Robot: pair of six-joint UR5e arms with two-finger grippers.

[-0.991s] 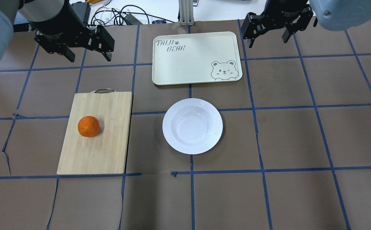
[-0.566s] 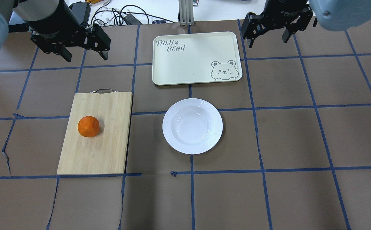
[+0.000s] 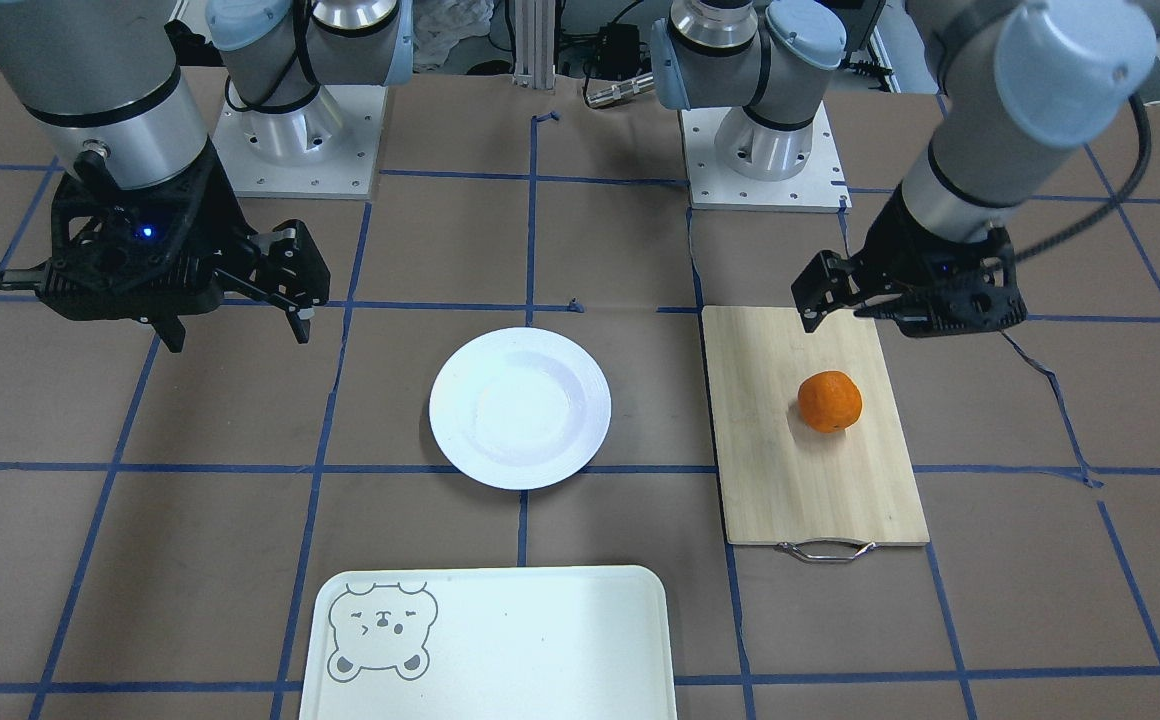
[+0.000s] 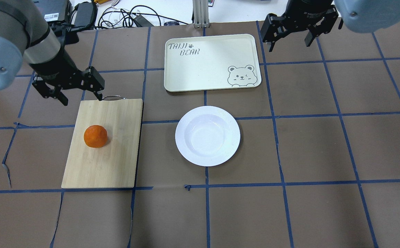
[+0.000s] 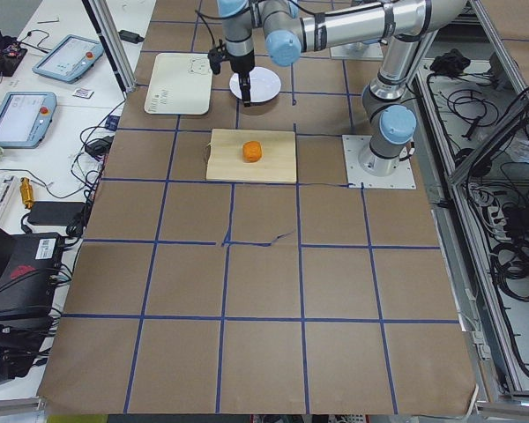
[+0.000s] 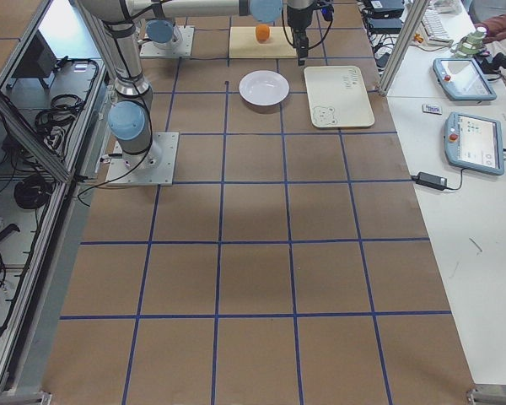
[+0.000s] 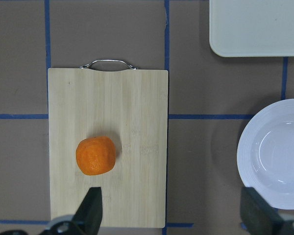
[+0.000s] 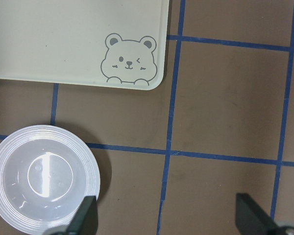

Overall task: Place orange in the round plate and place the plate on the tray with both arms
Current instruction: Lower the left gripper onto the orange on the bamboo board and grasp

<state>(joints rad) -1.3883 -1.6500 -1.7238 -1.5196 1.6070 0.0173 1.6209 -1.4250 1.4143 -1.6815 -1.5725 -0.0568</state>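
Left tool (image 4: 82, 100), fingers spread, has dropped to the handle end of the bamboo board (image 4: 110, 162), short of the orange (image 4: 95, 136)

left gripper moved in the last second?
Yes. Overhead, the left gripper has come toward the cutting board, now hanging open at its handle end.

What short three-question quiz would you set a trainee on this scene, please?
1. True or false: the round plate is empty.
2. The orange rests on: A the tray; B the cutting board; C the round plate.
3. Fill in: the left pincer and the right pincer both stand ____, holding nothing.

Key: 1 true; 2 B; 3 open.
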